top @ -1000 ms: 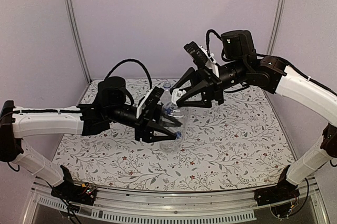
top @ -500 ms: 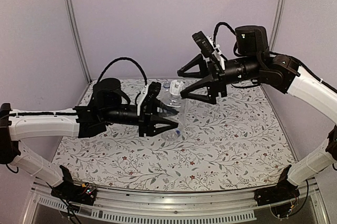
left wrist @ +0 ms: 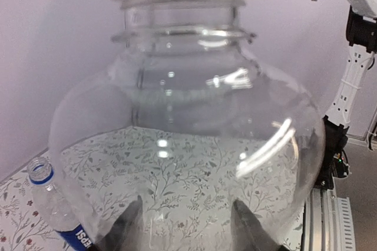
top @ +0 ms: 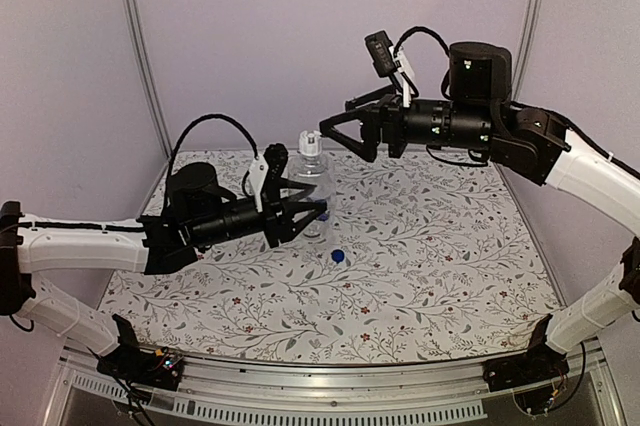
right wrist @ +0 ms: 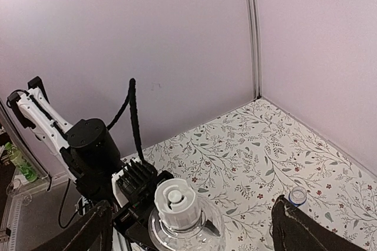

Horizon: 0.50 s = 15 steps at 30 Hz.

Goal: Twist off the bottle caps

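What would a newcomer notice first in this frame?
The clear bottle stands out first. It is held upright over the middle of the table by the left end effector, with its white cap on. The right end effector hangs open just up and to the right of that cap, not touching it. A small blue cap lies loose on the floral table in front of the bottle.

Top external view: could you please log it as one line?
left gripper: shut on clear bottle | white cap: on | right gripper: open
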Available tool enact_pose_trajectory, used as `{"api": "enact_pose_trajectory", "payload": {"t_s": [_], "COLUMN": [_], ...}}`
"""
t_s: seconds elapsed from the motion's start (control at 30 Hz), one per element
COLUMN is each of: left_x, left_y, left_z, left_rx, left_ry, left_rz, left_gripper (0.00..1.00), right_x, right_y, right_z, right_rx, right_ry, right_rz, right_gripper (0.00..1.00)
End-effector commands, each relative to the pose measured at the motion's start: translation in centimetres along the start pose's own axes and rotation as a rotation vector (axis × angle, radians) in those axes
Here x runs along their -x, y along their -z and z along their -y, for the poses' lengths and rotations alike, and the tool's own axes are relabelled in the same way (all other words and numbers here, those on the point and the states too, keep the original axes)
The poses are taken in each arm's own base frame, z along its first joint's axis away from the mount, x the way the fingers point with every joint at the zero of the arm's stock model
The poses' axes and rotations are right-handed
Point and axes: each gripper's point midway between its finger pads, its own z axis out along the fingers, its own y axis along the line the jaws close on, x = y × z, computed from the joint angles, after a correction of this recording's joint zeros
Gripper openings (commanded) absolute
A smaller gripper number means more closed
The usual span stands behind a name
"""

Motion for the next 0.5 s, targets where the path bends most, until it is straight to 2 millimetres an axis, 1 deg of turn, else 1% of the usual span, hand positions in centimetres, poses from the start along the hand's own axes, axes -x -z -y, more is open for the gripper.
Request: {"api": "enact_pose_trajectory", "payload": {"t_s": [0.0, 0.07, 0.17, 0.27, 0.4, 0.47], "left_x": [1.4, 1.2, 1.3, 1.3, 1.1, 1.0], "left_y": [0.3, 0.2, 0.3, 0.2, 0.0, 0.0], "left_z": [-2.0, -2.6, -2.8, -2.8, -2.8, -2.8], "left_rx": [0.121, 0.152, 0.169, 0.167, 0.164, 0.163], "left_ry": [0.011, 0.015, 0.012, 0.008, 0.009, 0.009], "left_rz": [0.071, 0.067, 0.073, 0.073, 0.064, 0.062], "left_gripper": [0.47, 0.47, 0.50, 0.49, 0.49, 0.48], "right_x": [1.1, 0.8, 0.6, 0.3, 0.2, 0.0], "right_y": [-1.5, -2.2, -3.1, -4.1, -4.8, -5.1], "right_z": [2.0, 2.0, 1.7, 1.2, 0.8, 0.8], "right_rx": [-0.133, -0.140, -0.142, -0.124, -0.120, -0.123], "right_ry": [-0.067, -0.073, -0.064, -0.050, -0.036, -0.031], "right_rz": [0.053, 0.046, 0.042, 0.030, 0.026, 0.022], "right_gripper": [0.91, 0.91, 0.90, 0.89, 0.86, 0.82]}}
